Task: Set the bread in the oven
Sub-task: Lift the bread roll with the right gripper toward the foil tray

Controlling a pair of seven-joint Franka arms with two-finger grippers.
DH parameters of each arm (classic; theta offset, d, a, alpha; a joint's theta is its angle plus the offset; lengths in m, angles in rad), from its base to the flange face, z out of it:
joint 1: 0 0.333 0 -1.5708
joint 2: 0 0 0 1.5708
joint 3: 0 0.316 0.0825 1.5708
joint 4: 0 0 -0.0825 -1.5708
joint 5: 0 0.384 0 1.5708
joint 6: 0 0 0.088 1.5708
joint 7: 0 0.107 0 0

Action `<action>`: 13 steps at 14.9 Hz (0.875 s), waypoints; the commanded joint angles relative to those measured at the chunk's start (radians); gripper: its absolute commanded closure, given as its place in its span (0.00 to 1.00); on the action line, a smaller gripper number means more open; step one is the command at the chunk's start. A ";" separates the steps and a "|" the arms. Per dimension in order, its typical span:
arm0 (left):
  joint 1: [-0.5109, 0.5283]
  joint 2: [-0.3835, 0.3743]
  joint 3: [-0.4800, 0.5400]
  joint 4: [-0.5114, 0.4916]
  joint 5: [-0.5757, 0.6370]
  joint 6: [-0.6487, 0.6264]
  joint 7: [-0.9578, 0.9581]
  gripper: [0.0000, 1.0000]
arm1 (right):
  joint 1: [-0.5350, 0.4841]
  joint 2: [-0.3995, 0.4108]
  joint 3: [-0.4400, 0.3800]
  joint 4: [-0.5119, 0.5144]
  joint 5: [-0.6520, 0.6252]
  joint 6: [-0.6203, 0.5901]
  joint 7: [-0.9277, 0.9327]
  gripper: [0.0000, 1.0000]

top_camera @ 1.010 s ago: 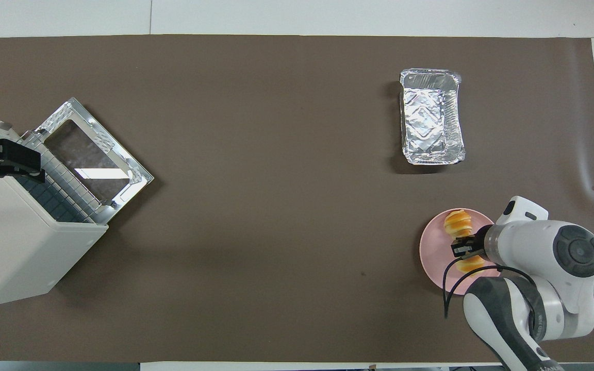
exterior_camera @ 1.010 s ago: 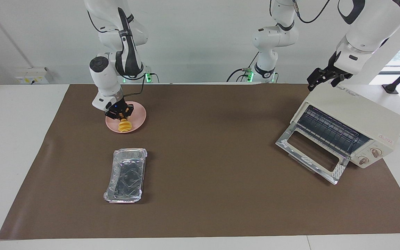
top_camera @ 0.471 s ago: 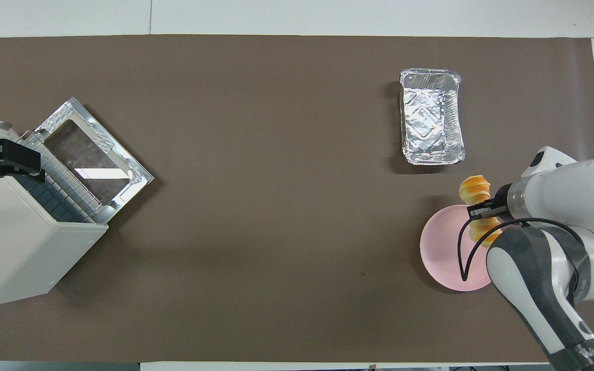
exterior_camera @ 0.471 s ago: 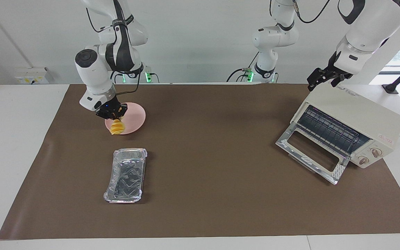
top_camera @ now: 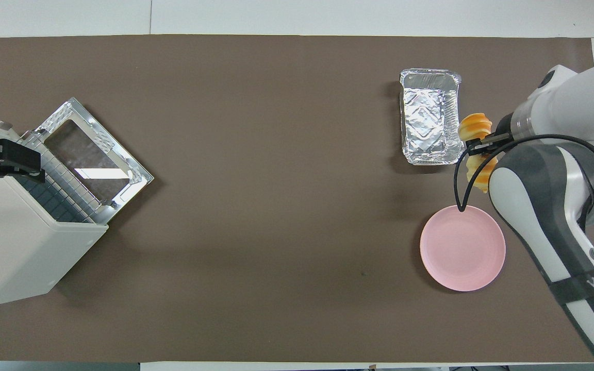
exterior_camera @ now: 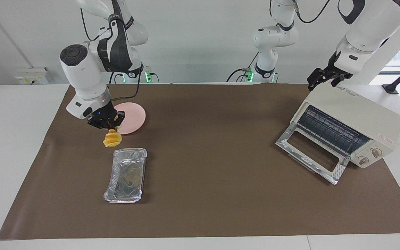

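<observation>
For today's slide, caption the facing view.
Right gripper carries ridged golden bread loaf above brown mat, between pink plate and foil tray.

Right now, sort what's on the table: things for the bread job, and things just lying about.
For the job:
- bread, held up by the right gripper
- oven, door open

Lying about:
- foil tray
- pink plate
- left gripper, waiting over the oven

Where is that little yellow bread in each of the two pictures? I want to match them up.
Facing view: the bread hangs from the right gripper, between the pink plate and the foil tray.
Overhead view: the bread shows beside the foil tray, partly under the right gripper.
Shared landmark: the foil tray.
</observation>
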 commanded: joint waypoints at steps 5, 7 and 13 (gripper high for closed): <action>0.010 -0.007 -0.003 0.007 -0.015 -0.019 0.004 0.00 | 0.018 0.350 0.004 0.423 0.041 -0.118 0.051 1.00; 0.010 -0.007 -0.002 0.007 -0.015 -0.019 0.004 0.00 | 0.019 0.434 0.004 0.522 0.049 -0.145 0.089 1.00; 0.010 -0.009 -0.003 0.007 -0.015 -0.019 0.004 0.00 | 0.022 0.513 0.002 0.530 0.037 -0.027 0.105 1.00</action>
